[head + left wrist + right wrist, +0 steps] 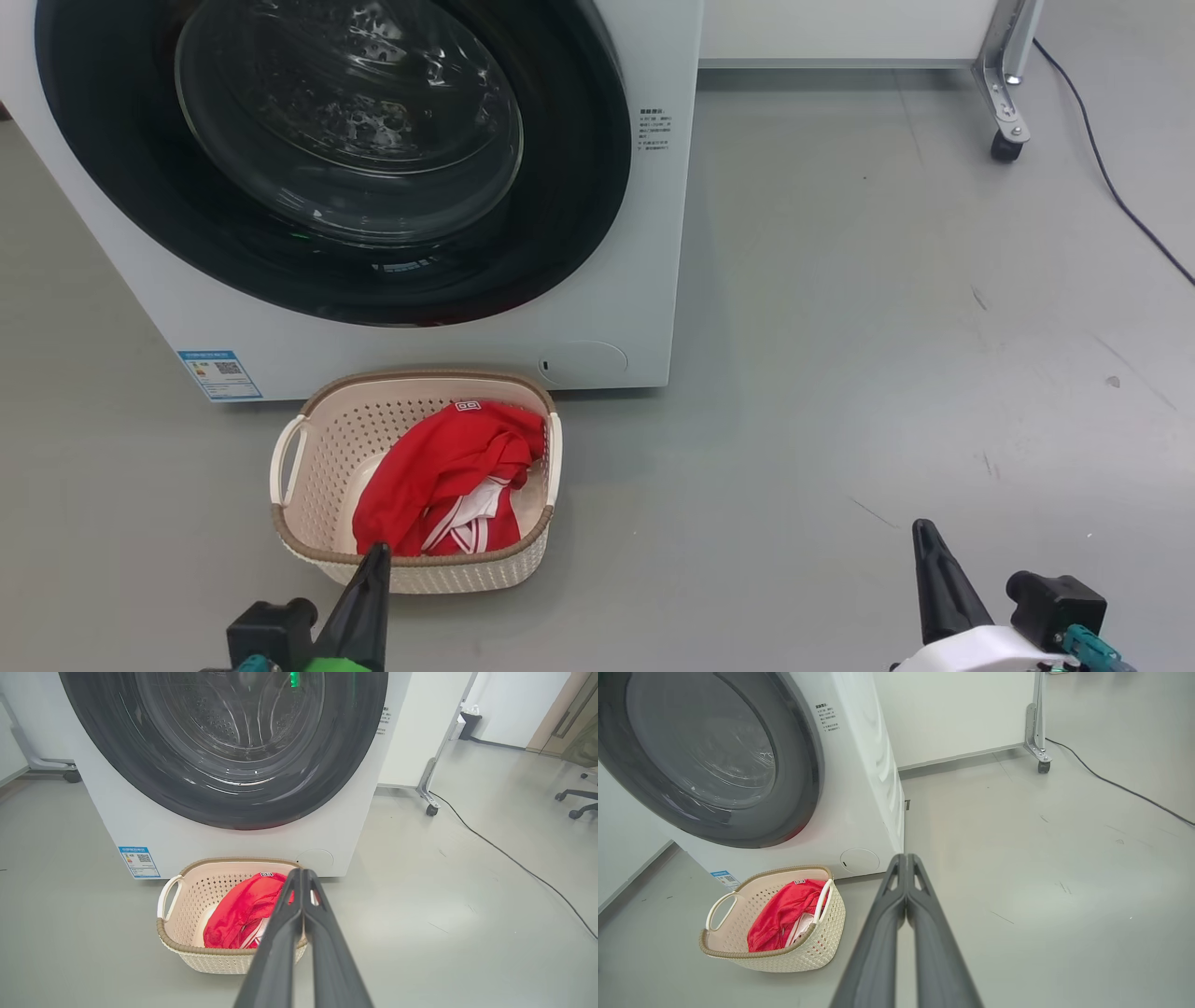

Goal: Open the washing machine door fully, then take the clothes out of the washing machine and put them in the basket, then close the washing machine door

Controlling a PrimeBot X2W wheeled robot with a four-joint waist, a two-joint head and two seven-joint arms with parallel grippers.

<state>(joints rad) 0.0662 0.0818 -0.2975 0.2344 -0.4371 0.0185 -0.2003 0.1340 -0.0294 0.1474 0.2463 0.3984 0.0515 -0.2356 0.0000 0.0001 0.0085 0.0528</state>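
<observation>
- Frame bottom: left gripper (301,871) and right gripper (906,857) clenched, empty.
- The clothes (439,471) lie in the basket (322,415), lower left.
- Upper left, washing machine door (583,177) seems latched — verify seating before retreating.

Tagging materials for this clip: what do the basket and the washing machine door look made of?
The basket: likely matte cream plastic, moulded holes, brown woven-look rim. The washing machine door: glossy black rim, probably plastic, around clear reflective glass.

red clothes (448,476) with white trim, cream perforated basket (322,439).
</observation>
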